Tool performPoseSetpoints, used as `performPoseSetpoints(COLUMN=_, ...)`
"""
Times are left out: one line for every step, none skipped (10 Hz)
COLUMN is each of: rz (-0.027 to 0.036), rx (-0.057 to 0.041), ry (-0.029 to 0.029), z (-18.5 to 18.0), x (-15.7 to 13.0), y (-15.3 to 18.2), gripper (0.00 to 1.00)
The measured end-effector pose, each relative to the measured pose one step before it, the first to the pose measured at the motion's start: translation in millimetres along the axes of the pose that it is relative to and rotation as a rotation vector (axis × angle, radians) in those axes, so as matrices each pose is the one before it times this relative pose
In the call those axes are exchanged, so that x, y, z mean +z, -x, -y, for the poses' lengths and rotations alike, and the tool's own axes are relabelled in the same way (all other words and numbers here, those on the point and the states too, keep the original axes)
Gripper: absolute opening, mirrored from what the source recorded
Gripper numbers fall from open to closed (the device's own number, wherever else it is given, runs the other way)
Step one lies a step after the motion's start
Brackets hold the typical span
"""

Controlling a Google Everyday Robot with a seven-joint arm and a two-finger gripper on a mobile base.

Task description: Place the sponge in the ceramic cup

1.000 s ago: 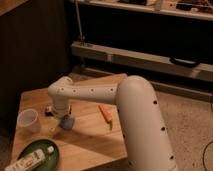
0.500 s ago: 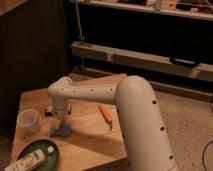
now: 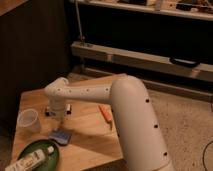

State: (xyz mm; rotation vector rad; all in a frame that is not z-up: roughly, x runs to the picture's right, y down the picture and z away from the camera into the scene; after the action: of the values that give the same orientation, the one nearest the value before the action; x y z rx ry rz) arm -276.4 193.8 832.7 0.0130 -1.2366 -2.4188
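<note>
The blue sponge (image 3: 60,136) lies flat on the wooden table (image 3: 87,137), just beyond the green plate's far right rim. My gripper (image 3: 58,123) points down from the white arm's wrist, just behind the sponge and very close to it; it does not touch the sponge. The pale ceramic cup (image 3: 28,120) stands upright to the left of the gripper, about a hand's width away, near the table's left edge.
A round green plate (image 3: 22,151) with a white bottle (image 3: 31,159) on it sits at the front left corner. A dark box (image 3: 66,109) is partly hidden behind the wrist. An orange stick-like object (image 3: 105,114) lies to the right. My arm covers the table's right side.
The sponge has shifted toward the table's front edge, closer to the green plate. The gripper end has come slightly lower; the cup and plate have not moved.
</note>
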Motion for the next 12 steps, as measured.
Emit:
performPoseSetpoints(rz=-0.0007, rx=0.01533, ry=0.00085, z=-1.36, x=-1.38, y=2.38, gripper=0.61)
performPoseSetpoints(rz=-0.00984, rx=0.01181, ry=0.00147, z=-0.83, x=-3.57, y=1.03, gripper=0.69)
performPoseSetpoints(rz=-0.02769, rx=0.01807, ry=0.00555, z=-1.03, x=-8.9, y=1.02, gripper=0.78)
performPoseSetpoints(rz=-0.02746, rx=0.01194, ry=0.00905, z=-0.76, x=-9.58, y=0.93, gripper=0.8)
performPoseSetpoints(rz=-0.02624, rx=0.00837, ry=0.00785, z=-0.55, x=-8.87, y=0.29, gripper=0.8)
performPoseSetpoints(rz=-0.0315, rx=0.00339, ry=0.00808, z=0.26, x=-11.39, y=0.76, gripper=0.8)
performPoseSetpoints(rz=-0.02182, rx=-0.00235, ry=0.00555, z=1.23, x=-11.52, y=0.14, gripper=0.8)
performPoseSetpoints(rz=-0.01537, rx=-0.00505, ry=0.00319, z=2.43, x=-8.34, y=0.78, gripper=0.8)
performPoseSetpoints(rz=-0.00325, rx=-0.01755, ry=0.00465, z=6.17, x=-3.43, y=0.69, gripper=0.8)
performPoseSetpoints(rz=0.01127, rx=-0.01895, ry=0.01143, z=7.05, x=1.82, y=-0.55, gripper=0.8)
performPoseSetpoints(rz=0.01401, rx=-0.01216, ry=0.01002, z=5.01, x=4.38, y=-0.46, gripper=0.8)
performPoseSetpoints(rz=0.01447, rx=-0.00615, ry=0.01204, z=3.15, x=2.42, y=0.8, gripper=0.8)
